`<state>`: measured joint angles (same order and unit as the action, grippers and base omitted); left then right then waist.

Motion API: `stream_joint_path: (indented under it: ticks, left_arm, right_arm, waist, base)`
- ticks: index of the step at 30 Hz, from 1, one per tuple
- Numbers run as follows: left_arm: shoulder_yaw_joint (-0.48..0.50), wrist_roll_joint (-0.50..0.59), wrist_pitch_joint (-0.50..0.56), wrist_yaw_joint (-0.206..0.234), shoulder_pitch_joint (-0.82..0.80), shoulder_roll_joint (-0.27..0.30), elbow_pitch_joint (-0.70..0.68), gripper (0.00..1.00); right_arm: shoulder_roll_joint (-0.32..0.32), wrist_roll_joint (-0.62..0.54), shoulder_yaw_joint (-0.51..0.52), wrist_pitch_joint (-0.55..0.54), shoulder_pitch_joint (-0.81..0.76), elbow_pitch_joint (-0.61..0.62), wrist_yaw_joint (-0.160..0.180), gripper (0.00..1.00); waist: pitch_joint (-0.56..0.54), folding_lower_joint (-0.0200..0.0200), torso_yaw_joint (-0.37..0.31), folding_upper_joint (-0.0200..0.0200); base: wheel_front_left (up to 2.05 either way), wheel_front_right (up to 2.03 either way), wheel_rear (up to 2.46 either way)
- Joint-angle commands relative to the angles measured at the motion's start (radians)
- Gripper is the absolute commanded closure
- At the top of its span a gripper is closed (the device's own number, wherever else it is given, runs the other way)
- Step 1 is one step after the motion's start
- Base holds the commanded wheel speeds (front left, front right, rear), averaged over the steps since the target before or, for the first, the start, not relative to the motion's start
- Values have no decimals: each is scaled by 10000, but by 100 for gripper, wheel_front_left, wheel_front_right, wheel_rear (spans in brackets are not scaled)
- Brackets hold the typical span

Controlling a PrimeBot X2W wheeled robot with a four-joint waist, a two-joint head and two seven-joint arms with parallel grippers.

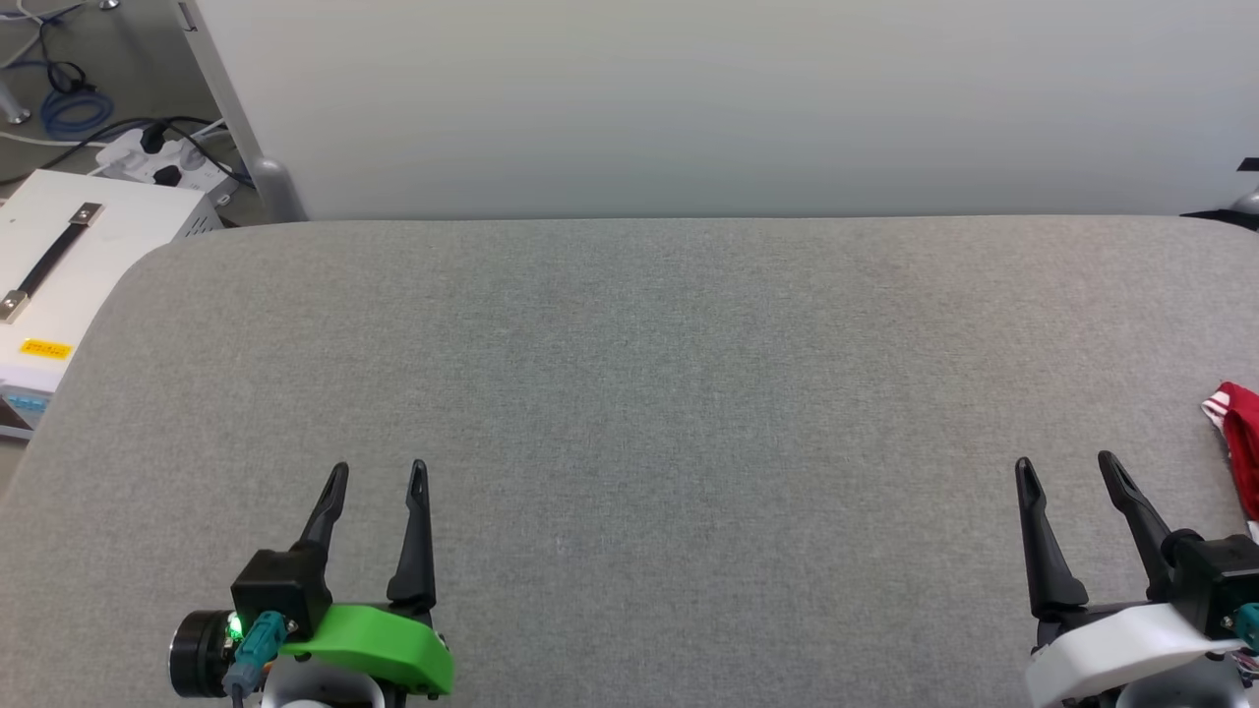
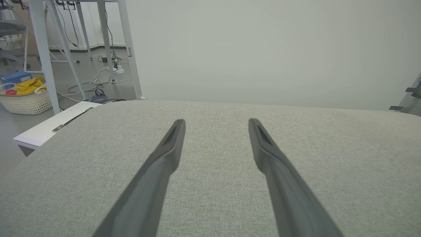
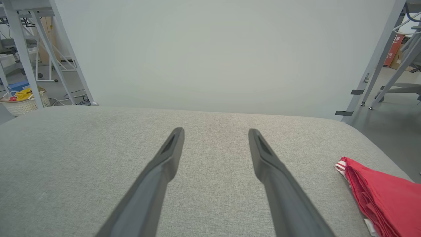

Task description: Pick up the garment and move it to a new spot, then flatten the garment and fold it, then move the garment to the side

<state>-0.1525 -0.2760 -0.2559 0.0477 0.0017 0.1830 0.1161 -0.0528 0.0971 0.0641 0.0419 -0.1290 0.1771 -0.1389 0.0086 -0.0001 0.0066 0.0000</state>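
The red garment lies folded at the far right edge of the grey table, cut off by the head view's border; its red-and-white stripe trim shows at the corner. In the right wrist view the garment is a flat red stack at the lower right. My right gripper hovers open just left of it, nothing between its fingers; the same open gripper points over bare cloth. My left gripper stands open near the table's front left, empty, as the left wrist view confirms.
The grey fabric table spreads across the view, with a pale wall panel behind it. A white box with a strap handle, a power strip and cables sit off the left edge. A basket stands on the floor.
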Motion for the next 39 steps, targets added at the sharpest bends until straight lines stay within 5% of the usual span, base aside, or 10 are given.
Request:
stream_joint_path:
  ticks: [1,18,19,39]
  left_arm:
    - [66,124,-58,-63,190,-93,29,0]
    - [355,428,-58,-317,126,-314,290,0]
    - [321,402,2,-269,83,-273,296,100]
    - [470,719,357,-293,68,-411,109,100]
  right_arm:
    - [17,42,-28,-12,-163,150,82,0]
    - [25,365,-130,37,-185,170,82,0]
    - [10,264,-104,-21,-140,167,0,100]
    - [12,98,-168,-76,54,-93,3,100]
  waist:
    - [-38,1,-48,0]
    - [34,1,-169,0]
    - [34,1,-170,0]
    - [18,1,-156,0]
  base:
    - [0,0,0]
    - [0,0,0]
    - [0,0,0]
    - [0,0,0]
